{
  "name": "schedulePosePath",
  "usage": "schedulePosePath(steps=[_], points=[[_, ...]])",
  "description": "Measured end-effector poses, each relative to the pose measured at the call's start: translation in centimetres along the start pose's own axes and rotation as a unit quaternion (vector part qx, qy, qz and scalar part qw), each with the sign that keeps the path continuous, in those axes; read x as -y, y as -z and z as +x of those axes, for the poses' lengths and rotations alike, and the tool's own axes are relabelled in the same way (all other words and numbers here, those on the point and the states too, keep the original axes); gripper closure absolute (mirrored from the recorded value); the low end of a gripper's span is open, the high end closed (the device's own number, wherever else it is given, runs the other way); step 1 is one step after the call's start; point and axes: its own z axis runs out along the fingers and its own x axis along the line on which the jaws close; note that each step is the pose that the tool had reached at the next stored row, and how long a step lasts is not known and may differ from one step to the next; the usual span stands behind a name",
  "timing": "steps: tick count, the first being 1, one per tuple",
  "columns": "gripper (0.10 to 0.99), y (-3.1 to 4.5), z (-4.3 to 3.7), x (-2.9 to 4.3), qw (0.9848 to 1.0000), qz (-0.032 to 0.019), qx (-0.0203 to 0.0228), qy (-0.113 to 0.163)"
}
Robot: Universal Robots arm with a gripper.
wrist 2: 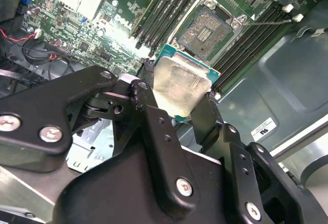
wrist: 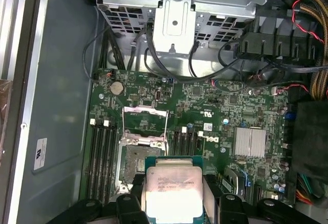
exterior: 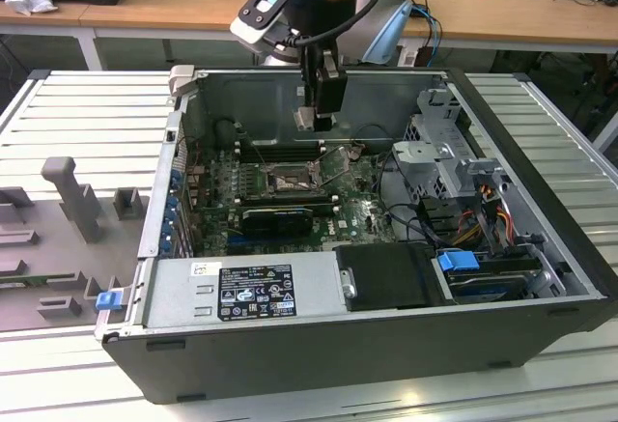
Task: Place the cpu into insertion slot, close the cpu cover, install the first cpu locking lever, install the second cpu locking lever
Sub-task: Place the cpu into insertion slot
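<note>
My gripper (exterior: 316, 118) hangs inside the open computer case, above the motherboard, shut on the cpu (wrist 2: 180, 84). The cpu is a flat square chip with a silvery top on a green edge, pinched at two opposite sides by the black fingers (wrist: 134, 196). It is in the air, apart from the board. The insertion slot (wrist: 134, 161) lies open just beyond the chip, its gold-brown contact field (wrist 2: 206, 29) bare. The cpu cover (wrist: 145, 124), a thin metal frame, is swung up and back from the slot. In the exterior view the slot (exterior: 287, 182) sits below and slightly in front of the gripper.
Long black memory slots (wrist: 100, 155) flank the socket on both sides. A silver heat sink (wrist: 250, 142) sits on the board. A metal drive cage (exterior: 446, 166) with cables (exterior: 483, 219) fills the exterior view's right. A power supply (exterior: 241, 292) lies at the front. Case walls (exterior: 386, 94) close in.
</note>
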Motion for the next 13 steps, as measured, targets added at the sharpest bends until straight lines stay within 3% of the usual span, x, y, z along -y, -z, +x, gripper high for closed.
schedulePosePath(steps=[8, 13], points=[[0.557, -0.11, 0.00, 0.01, 0.9998, -0.0003, 0.0015, -0.020], [0.557, -0.92, -0.01, 0.07, 0.9997, -0.0003, 0.0018, -0.025]])
